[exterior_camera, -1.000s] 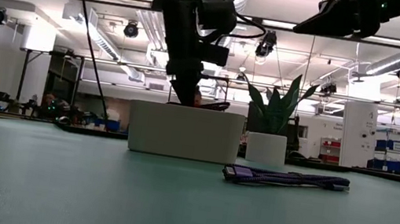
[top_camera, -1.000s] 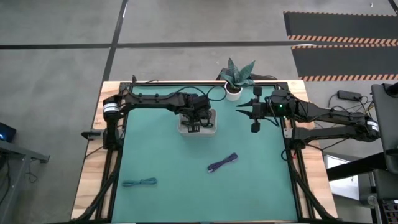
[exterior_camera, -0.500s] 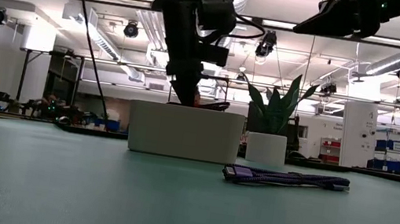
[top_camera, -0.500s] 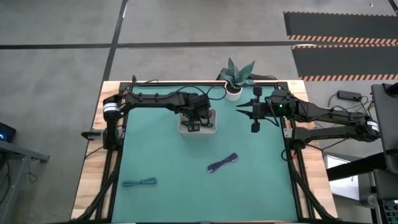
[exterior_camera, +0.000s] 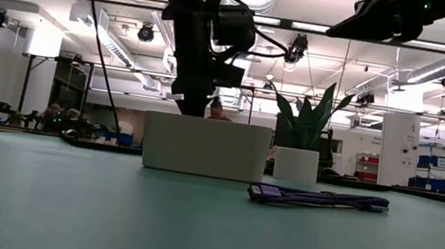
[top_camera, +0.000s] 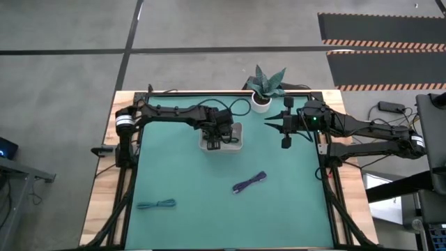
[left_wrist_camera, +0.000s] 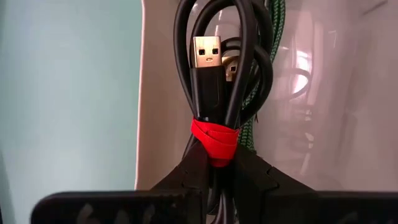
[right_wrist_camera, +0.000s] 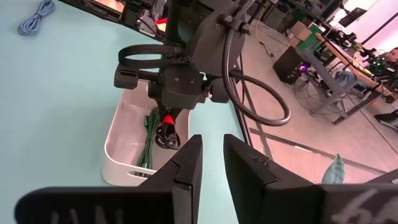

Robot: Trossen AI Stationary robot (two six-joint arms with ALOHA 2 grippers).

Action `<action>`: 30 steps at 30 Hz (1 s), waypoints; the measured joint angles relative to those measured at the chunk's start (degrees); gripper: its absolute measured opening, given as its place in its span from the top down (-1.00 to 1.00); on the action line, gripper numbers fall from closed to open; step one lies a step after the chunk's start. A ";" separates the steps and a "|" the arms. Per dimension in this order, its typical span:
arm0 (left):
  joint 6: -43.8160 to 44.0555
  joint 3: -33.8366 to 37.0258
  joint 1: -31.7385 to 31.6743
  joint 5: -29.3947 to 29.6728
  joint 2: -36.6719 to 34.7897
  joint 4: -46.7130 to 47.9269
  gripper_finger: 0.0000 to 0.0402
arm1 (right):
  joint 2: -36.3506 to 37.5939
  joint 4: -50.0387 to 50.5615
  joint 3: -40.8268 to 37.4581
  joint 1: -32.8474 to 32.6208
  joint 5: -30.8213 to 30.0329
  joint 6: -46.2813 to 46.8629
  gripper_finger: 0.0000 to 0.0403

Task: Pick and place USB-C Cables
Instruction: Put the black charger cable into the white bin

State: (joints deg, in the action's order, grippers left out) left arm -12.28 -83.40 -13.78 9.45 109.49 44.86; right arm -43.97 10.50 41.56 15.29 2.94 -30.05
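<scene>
My left gripper point(top_camera: 216, 138) reaches down into the white tray point(top_camera: 237, 146) at the table's far middle and is shut on the red-and-black cable point(left_wrist_camera: 214, 74), a black bundle with a red tie. The dark green cable point(left_wrist_camera: 277, 37) lies in the tray beside it. The purple cable point(top_camera: 250, 182) lies on the mat right of centre, and the teal cable point(top_camera: 156, 204) lies near the near left corner. My right gripper point(top_camera: 274, 123) hovers open, high over the far right of the mat, touching nothing. My left gripper pinches the red-and-black cable between its two fingers point(left_wrist_camera: 193, 171) at the bundle's end just behind the red tie point(left_wrist_camera: 214, 140). It comes from above, with the fingers lying along the bundle. The looped end with the plugs point(left_wrist_camera: 206, 53) reaches forward inside the tray point(left_wrist_camera: 163, 93).
A potted plant point(top_camera: 265, 87) in a white pot stands at the far edge, right of the tray. The green mat has open room across its middle and near side. The wooden table border and black frame rails run along the left and right edges.
My left gripper has moved down into the tray and slightly toward the table's left edge, still shut on the cable. The cable's black loop, which showed above the tray's rim in the low view, has sunk below it.
</scene>
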 joint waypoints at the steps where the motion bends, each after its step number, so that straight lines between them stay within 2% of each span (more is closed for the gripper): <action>1: 0.37 0.02 0.00 -0.01 0.00 0.01 0.85 | 0.00 0.00 0.00 0.02 0.00 0.01 0.72; 30: 5.91 2.81 0.02 -0.81 0.00 -4.43 0.85 | 0.00 0.00 0.00 0.00 -0.02 -0.01 0.72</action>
State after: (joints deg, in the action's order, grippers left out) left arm -6.37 -80.59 -13.76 8.64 109.49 40.43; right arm -43.97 10.50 41.56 15.29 2.92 -30.06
